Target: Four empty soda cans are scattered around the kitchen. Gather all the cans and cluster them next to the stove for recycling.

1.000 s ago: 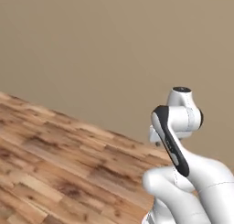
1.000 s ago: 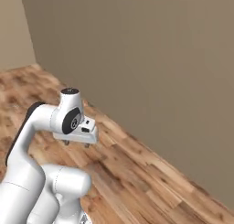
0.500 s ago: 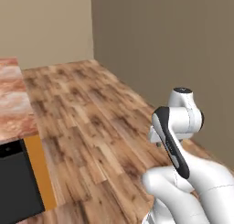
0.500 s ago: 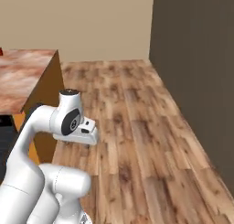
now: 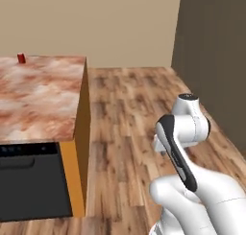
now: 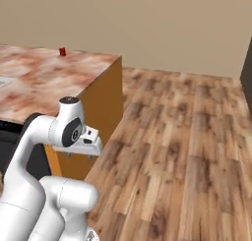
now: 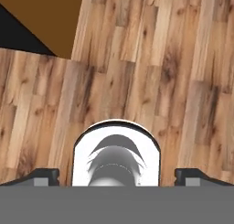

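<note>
Reddish mottled marble tops the counter [image 5: 38,97] that fills the left of both base views, a cabinet block with orange wood sides [image 6: 101,117] ending in a square corner toward the open floor. One small red soda can [image 5: 21,58] stands upright on the far part of that counter, close to its back edge and well apart from the arm; in the right base view the same can [image 6: 62,51] shows as a tiny red cylinder near the far edge. A black appliance front [image 5: 31,186] is set into the cabinet face at the near left, under the marble top, with a dark handle bar across it.

Brown plank floor [image 6: 187,146] spreads across the rest of the room up to a plain beige wall [image 5: 110,23]; a darker wall panel [image 5: 216,61] closes the right side in the left base view. The floor between the arm and the counter corner lies bare.

The arm is folded close over its base, with the gripper [image 7: 117,173] pointing down at the planks. Its two dark fingertips [image 7: 41,176] sit at the far left and far right of the hand view, spread wide with nothing between them. An orange cabinet side and a black wedge show at the upper left corner of the hand view.
</note>
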Controlling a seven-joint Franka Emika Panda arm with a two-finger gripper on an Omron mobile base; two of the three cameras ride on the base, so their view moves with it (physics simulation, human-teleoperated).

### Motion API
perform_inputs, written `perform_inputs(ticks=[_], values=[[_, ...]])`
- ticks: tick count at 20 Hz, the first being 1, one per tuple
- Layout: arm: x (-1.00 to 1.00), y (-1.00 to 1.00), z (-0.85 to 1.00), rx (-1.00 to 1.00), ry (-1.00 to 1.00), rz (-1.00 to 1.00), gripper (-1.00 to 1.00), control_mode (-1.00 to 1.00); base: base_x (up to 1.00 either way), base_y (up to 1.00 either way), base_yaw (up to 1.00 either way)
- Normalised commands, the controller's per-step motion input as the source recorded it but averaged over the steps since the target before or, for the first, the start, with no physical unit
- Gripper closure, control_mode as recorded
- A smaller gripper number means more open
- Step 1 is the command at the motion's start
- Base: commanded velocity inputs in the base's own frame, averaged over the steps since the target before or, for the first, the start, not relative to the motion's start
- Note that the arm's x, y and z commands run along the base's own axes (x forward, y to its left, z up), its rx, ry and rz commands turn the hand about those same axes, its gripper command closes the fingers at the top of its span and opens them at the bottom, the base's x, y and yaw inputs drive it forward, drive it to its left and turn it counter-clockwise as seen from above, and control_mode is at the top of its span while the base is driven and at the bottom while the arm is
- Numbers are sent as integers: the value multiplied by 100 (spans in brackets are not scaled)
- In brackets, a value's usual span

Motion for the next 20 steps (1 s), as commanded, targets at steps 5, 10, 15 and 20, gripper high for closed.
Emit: perform_inputs(ticks=[5,10,15,20], values=[[0,0,0,0,0,0,-100,100,100,-97,29],[0,0,0,0,0,0,-100,100,100,-93,13],[0,0,0,0,0,0,-100,100,100,-97,1],[0,0,0,0,0,0,-100,100,100,-85,0]])
